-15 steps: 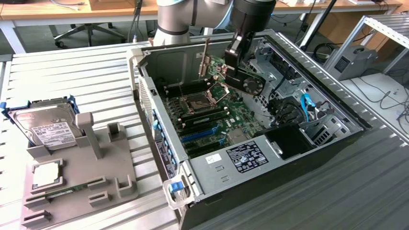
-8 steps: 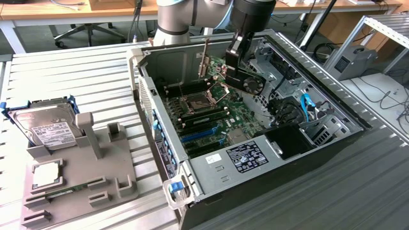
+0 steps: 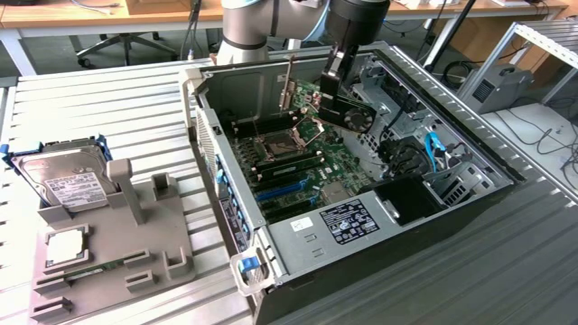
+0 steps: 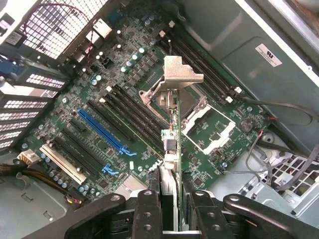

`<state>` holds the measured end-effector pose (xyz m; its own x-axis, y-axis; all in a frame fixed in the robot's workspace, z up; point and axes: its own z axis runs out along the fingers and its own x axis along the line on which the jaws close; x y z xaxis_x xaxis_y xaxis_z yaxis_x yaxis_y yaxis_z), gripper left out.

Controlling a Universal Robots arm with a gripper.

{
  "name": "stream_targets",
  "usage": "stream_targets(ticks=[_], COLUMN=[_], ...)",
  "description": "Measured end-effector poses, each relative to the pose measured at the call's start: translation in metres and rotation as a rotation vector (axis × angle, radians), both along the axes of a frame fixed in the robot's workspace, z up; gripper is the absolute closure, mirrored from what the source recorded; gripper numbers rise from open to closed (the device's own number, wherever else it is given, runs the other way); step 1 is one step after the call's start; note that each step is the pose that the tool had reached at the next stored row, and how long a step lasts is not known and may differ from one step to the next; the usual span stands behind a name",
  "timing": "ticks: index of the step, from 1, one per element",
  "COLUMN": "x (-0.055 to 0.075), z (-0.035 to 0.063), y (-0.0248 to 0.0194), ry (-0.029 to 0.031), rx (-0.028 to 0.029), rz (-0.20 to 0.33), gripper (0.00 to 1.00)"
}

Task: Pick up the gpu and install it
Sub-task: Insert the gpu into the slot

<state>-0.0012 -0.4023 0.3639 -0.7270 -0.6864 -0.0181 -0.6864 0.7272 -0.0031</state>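
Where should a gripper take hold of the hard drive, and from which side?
Probably its upper end, pinched across the labelled face and the back, coming down from above. The hard drive stands leaning in the grey stand, whose blocks cover its lower end, and a blue frame hugs its sides.

No wording is legible. The power supply (image 3: 332, 235) bears a black-and-white label (image 3: 348, 222), the hard drive (image 3: 40, 169) a white label (image 3: 74, 191), and the case wall (image 4: 224, 30) a small white sticker (image 4: 268, 55); all the print is too fine to read.
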Motion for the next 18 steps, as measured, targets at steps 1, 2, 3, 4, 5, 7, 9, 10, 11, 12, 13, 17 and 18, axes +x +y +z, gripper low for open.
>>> stream_targets(ticks=[1, 2, 3, 4, 5, 7, 9, 10, 11, 12, 13, 17, 18], x=[0.0, 0.0, 0.0, 0.0, 0.0, 0.0, 0.0, 0.0, 0.0, 0.0, 0.0, 0.0, 0.0], z=[0.0, 0.0, 0.0, 0.0, 0.0, 0.0, 0.0, 0.0, 0.0, 0.0, 0.0, 0.0, 0.0], y=[0.0, 0.0, 0.0, 0.0, 0.0, 0.0, 0.0, 0.0, 0.0, 0.0, 0.0, 0.0, 0.0], ry=[0.0, 0.0, 0.0, 0.0, 0.0, 0.0, 0.0, 0.0, 0.0, 0.0, 0.0, 0.0, 0.0], rx=[0.0, 0.0, -0.0001, -0.0001, 0.0, 0.0, 0.0, 0.0, 0.0, 0.0, 0.0, 0.0, 0.0], rz=[0.004, 0.009, 0.013, 0.019, 0.026, 0.038, 0.046, 0.051, 0.055, 0.059, 0.063, 0.081, 0.086], gripper=[0.72, 0.72, 0.72, 0.72, 0.72, 0.72, 0.72, 0.72, 0.72, 0.72, 0.72, 0.72, 0.72])
